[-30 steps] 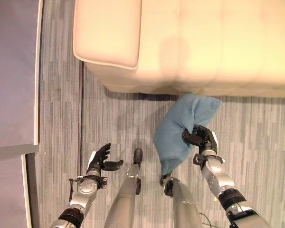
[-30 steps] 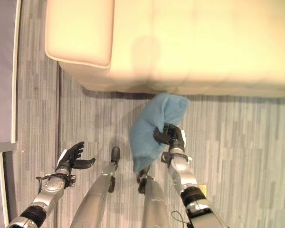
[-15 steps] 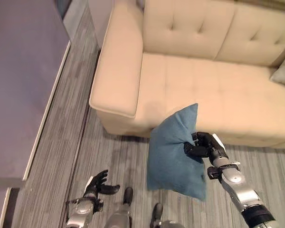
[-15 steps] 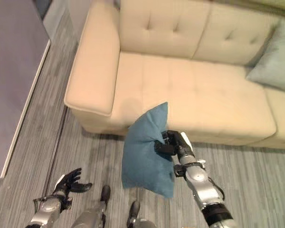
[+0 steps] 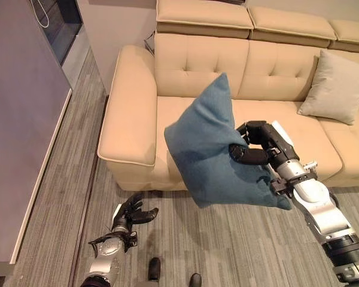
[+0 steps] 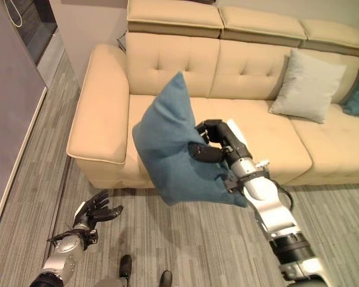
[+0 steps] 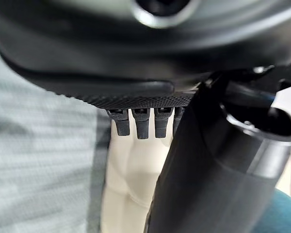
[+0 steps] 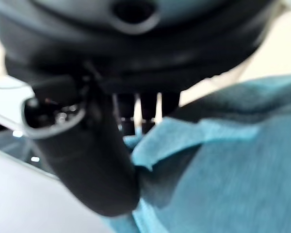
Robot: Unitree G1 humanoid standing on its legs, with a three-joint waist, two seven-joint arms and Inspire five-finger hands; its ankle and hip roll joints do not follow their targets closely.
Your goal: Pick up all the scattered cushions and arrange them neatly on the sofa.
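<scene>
Matt blue cloth cushion (image 5: 215, 152), smooth cream leather-look sofa (image 5: 137, 113), grey ribbed carpet floor (image 5: 60, 179)

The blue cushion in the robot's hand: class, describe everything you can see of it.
The blue cushion is a soft, square, teal fabric pillow, creased where it is gripped. It hangs tilted in the air, one corner pointing up, in front of the cream sofa and above the grey floor, touching neither. Only the right hand touches it, pinching its edge between thumb and fingers.
</scene>
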